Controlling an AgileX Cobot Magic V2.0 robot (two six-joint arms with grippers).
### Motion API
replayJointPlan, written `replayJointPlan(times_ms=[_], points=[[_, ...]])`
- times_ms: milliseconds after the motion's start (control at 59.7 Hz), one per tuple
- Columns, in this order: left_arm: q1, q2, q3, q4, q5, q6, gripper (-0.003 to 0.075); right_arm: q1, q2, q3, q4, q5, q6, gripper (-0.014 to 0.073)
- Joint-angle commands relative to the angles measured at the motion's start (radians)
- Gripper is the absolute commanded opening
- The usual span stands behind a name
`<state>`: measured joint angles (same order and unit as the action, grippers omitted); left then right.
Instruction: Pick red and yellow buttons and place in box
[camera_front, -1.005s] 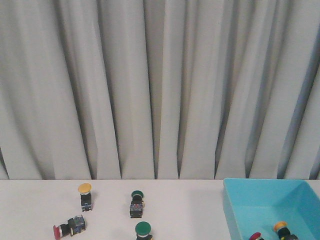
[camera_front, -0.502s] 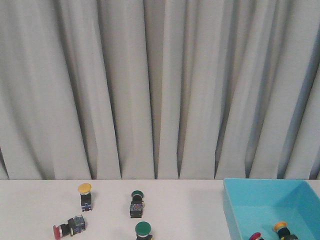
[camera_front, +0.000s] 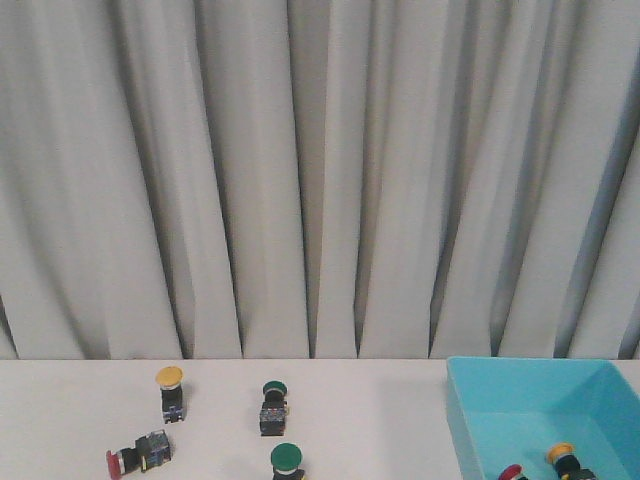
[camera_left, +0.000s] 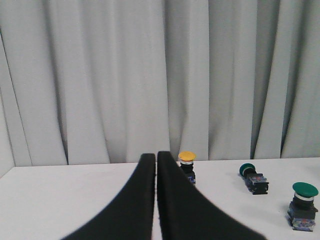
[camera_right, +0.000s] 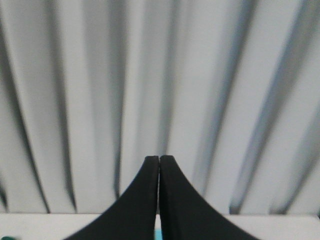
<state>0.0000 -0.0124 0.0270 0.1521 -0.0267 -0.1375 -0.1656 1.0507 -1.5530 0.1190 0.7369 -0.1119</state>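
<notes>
In the front view a yellow button stands upright on the white table and a red button lies on its side in front of it. The turquoise box stands at the right with a red button and a yellow button inside. Neither gripper shows in the front view. My left gripper is shut and empty, with the yellow button just beyond its tip. My right gripper is shut and empty; a sliver of the box shows between its fingers.
Two green-capped switches stand near the table's middle; they also show in the left wrist view. A grey pleated curtain hangs behind the table.
</notes>
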Motion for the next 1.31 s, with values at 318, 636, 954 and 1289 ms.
replayJointPlan(times_ms=[318,636,954,1289], points=[[-0.002,-0.013,0.010,-0.005,-0.069,0.001,-0.0006,-0.001,-0.692,1.046,-0.077,-0.494,0.097,-0.0009],[-0.002,-0.013,0.010,-0.005,-0.069,0.001,-0.0006,-0.001,-1.083,1.523,-0.073,-0.571,0.112,-0.0009],[-0.002,-0.014,0.010,-0.005,-0.067,0.001,-0.0006,0.117,-1.080,1.597,-0.286,-0.664,0.197,-0.0009],[-0.002,-0.014,0.010,-0.005,-0.067,0.001,-0.0006,0.186,-1.080,1.597,-0.246,-0.661,0.198,-0.0009]])
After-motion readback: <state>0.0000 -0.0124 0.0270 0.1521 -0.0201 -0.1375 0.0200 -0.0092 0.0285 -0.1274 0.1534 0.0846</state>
